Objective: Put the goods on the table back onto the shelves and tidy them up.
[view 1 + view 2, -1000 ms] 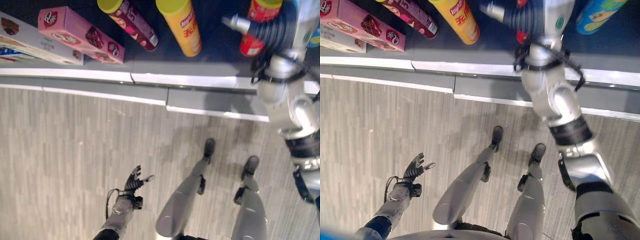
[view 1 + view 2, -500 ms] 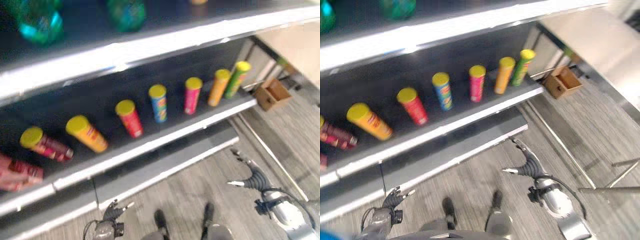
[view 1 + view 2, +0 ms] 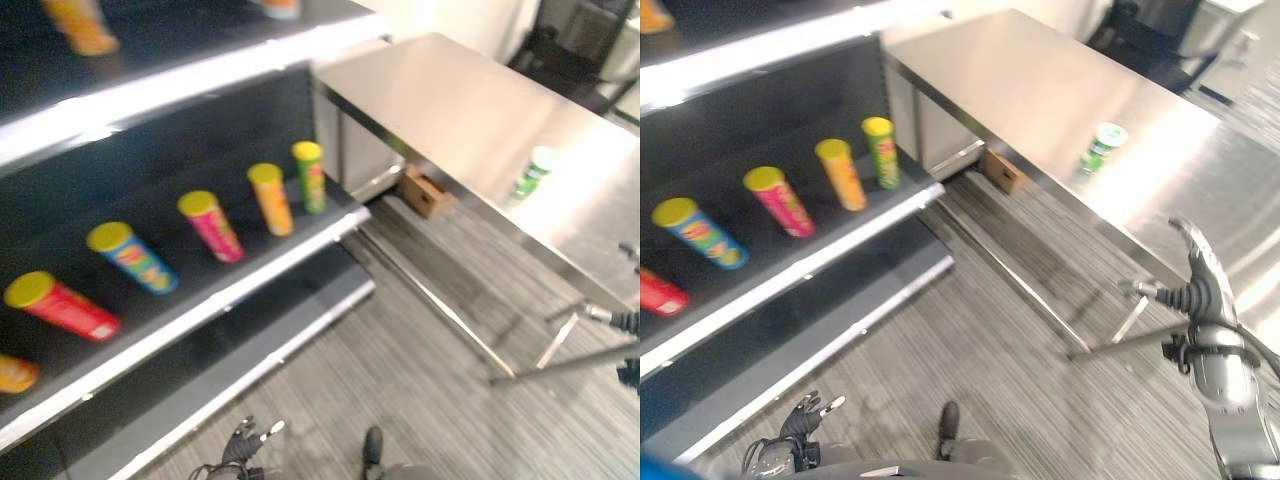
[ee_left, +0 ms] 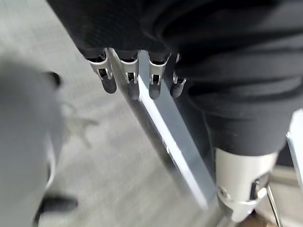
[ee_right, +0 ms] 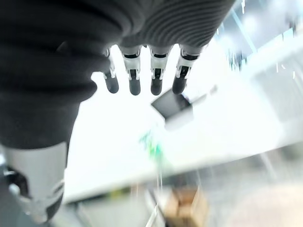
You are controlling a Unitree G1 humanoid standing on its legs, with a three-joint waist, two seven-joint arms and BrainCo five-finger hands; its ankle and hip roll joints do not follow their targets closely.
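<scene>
Steel table [image 3: 1040, 90] on the right carries one green can [image 3: 1100, 147] near its far-right part; dark shelf [image 3: 790, 250] on the left holds upright chip cans [image 3: 843, 173]. Striped grey floor [image 3: 990, 350] lies open between them. Left hand [image 3: 800, 420] low and right hand [image 3: 1195, 290] by the table's near edge, both empty with fingers straight.

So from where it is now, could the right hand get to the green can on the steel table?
Probably yes. The right hand is open and empty at the table's near edge, and the bare steel table between it and the upright green can holds nothing. It still stands well short of the can, so the arm must extend.
</scene>
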